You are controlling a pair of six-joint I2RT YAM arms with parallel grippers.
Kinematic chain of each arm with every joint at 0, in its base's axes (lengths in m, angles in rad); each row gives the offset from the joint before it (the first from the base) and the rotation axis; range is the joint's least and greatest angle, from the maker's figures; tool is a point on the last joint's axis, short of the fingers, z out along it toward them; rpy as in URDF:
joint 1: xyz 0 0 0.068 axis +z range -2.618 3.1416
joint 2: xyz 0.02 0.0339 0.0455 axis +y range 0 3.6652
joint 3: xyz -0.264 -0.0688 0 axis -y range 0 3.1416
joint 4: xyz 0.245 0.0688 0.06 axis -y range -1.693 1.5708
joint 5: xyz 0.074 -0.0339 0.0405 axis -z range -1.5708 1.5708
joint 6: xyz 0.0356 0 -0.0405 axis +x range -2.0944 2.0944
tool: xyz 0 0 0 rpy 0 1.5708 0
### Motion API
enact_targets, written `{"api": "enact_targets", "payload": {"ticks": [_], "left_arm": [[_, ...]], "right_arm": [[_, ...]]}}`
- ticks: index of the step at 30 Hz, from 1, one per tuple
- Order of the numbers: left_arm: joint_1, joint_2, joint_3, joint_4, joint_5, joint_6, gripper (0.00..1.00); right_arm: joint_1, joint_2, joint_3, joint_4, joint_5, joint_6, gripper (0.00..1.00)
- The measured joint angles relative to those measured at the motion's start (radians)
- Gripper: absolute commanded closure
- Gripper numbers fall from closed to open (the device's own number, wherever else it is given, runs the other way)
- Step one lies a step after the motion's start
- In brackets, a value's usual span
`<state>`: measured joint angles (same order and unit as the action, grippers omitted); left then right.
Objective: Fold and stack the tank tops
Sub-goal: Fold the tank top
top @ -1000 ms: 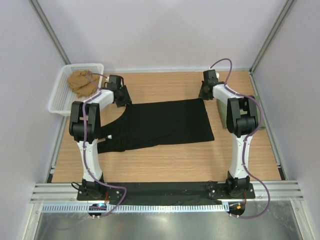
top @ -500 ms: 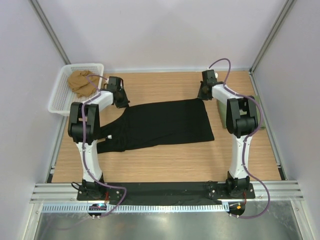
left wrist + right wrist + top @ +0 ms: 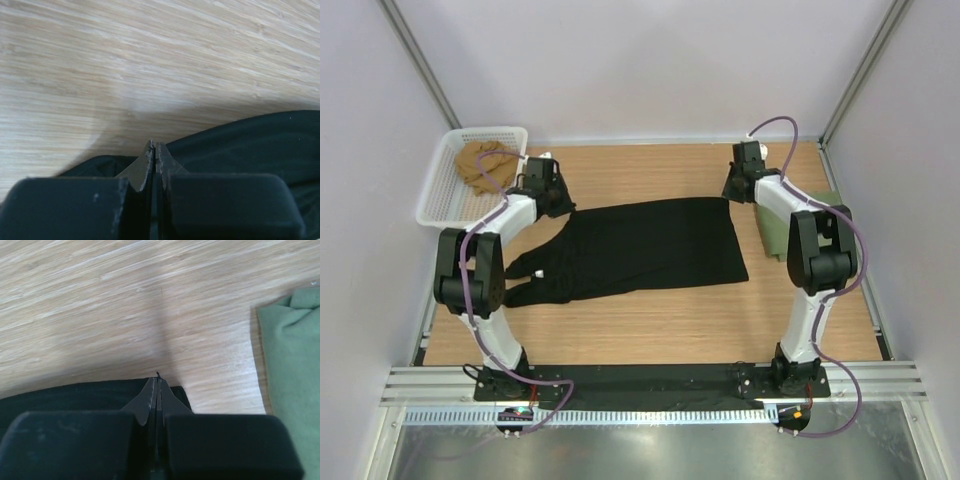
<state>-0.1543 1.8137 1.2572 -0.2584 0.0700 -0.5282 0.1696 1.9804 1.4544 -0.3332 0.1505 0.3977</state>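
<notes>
The plain black tank top (image 3: 650, 250) lies spread flat across the middle of the wooden table, its straps toward the left. My left gripper (image 3: 555, 200) is shut on its far left edge; in the left wrist view the jaws (image 3: 154, 145) are pressed together with black cloth (image 3: 250, 145) bunched around them. At the far right corner my right gripper (image 3: 732, 192) is shut on the black cloth, and a thread of it pokes out at the tips (image 3: 158, 380). The olive green tank top (image 3: 772, 238) lies folded at the right edge, partly behind the right arm, and shows in the right wrist view (image 3: 295, 365).
A white mesh basket (image 3: 435, 205) stands at the far left corner with a tan cloth (image 3: 485, 165) bundled in it. Walls with metal posts close in the table on three sides. Bare wood (image 3: 640, 330) lies between the black top and the arm bases.
The left gripper has shut on the black top's far left edge. Both arms have swung outward, the left elbow to the left and the right elbow to the right, uncovering more of the green top.
</notes>
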Motion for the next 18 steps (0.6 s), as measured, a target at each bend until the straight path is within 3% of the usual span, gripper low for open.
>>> {"api": "enact_targets", "payload": {"ticks": [7, 18], "left_arm": [[-0.022, -0.083, -0.109, 0.031, -0.017, -0.021, 1.00], [-0.063, -0.410, -0.362, 0.070, -0.036, -0.051, 1.00]], "right_arm": [[0.000, -0.111, -0.124, 0.041, 0.000, 0.023, 0.99], [0.000, -0.369, -0.388, 0.077, -0.014, 0.052, 0.99]]}}
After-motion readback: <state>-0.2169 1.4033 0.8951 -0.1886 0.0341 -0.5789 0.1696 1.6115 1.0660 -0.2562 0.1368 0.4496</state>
